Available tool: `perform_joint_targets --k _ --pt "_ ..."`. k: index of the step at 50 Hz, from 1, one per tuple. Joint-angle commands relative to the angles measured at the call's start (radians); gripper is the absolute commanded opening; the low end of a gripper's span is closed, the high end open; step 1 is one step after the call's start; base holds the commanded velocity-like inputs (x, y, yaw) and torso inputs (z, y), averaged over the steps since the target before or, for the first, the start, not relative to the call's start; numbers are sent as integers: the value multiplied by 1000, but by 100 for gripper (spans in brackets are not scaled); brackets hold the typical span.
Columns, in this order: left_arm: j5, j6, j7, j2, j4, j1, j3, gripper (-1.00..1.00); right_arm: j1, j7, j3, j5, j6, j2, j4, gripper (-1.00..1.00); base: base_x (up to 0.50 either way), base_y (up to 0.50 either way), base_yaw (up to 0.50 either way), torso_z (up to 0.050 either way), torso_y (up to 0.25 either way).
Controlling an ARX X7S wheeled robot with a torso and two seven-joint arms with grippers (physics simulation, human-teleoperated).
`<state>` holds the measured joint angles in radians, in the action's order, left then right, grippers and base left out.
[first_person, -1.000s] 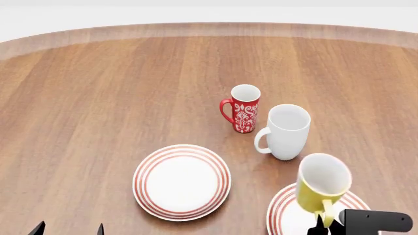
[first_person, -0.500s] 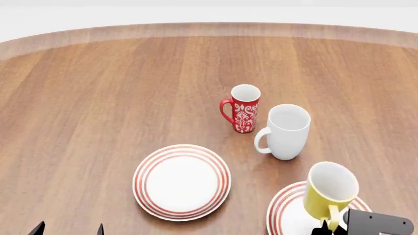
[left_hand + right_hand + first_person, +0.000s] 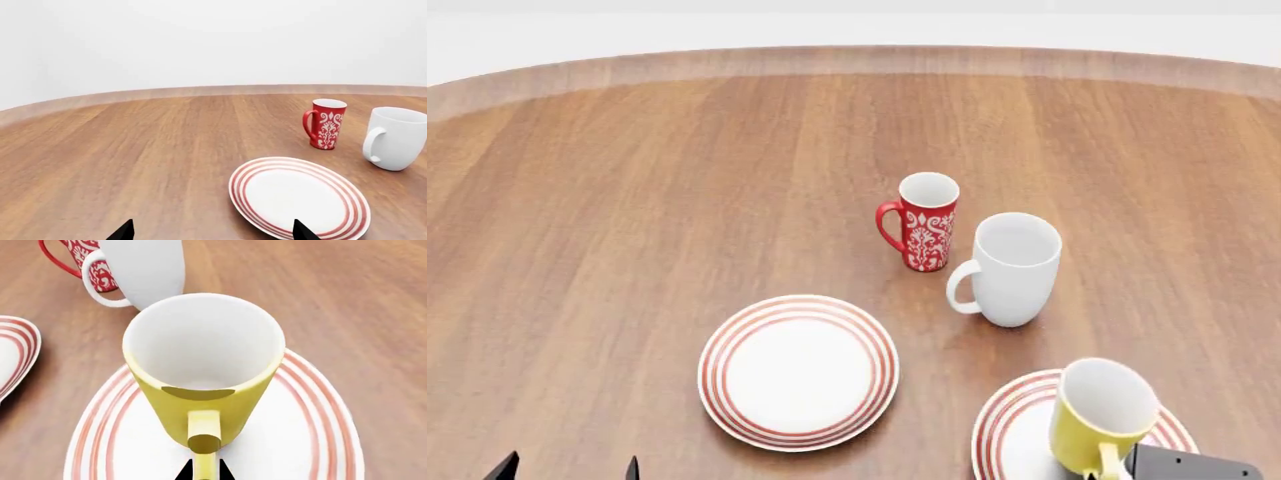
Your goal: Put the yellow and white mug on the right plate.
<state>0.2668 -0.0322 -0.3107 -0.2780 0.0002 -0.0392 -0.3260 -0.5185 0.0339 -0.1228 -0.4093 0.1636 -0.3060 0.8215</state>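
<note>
The yellow ceramic mug with a white interior (image 3: 1101, 420) stands upright over the right-hand round white plate ringed in thin red bands (image 3: 1004, 432) near the front edge of the brown wooden worktop (image 3: 667, 200); whether its base touches the plate cannot be told. The right tool (image 3: 203, 471) pinches the mug's yellow loop handle (image 3: 204, 432) between its two dark fingertips, jaws narrowed on it, as the right wrist view shows from close behind. Just beyond the plate sits a plain white ceramic mug (image 3: 1010, 268), handle turned to the left, and beside that a slim red mug with white patterns (image 3: 925, 221). A second identical red-ringed white plate (image 3: 799, 370) lies bare to the left, well apart from the first. The left tool (image 3: 210, 231) hangs low at the worktop's front, its two black tips spread wide and holding nothing.
</note>
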Motion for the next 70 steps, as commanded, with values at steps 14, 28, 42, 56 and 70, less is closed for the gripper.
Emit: perform_joint_targets --k 14,28,42,56,70 --pt "-22 -10 8 14 -2 0 12 100 -27 27 -1 71 -90 33 88 -100 0 0 0 0 0" --pt "-13 -10 4 10 3 1 10 100 20 6 0 58 -43 21 -24 100 0 0 0 0 0" --pt "-9 -9 -1 6 7 1 7 100 225 -91 1 -11 176 -65 -667 100 0 0 0 0 0" --pt "-7 -12 -3 4 1 -2 1 100 325 -112 28 -55 155 -76 -883 100 0 0 0 0 0" --pt "-3 -21 -5 3 -6 -4 -1 100 478 -120 69 -58 -15 -20 -981 100 0 0 0 0 0"
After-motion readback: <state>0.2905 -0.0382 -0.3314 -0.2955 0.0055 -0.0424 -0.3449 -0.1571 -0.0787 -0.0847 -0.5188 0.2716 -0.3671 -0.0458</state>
